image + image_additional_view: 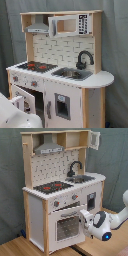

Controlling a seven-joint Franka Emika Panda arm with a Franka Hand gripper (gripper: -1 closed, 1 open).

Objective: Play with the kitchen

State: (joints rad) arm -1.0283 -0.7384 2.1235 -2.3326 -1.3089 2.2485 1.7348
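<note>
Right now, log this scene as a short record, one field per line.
setting: toy kitchen on a wooden floor, grey curtain behind
countertop: red-ringed hob, grey sink, black faucet
upper part: grey hood, tile-patterned back
oven door: slightly ajar in the second exterior view
arm: white arm, gripper at the oven door's upper right edge
gripper contact: cannot tell
</note>
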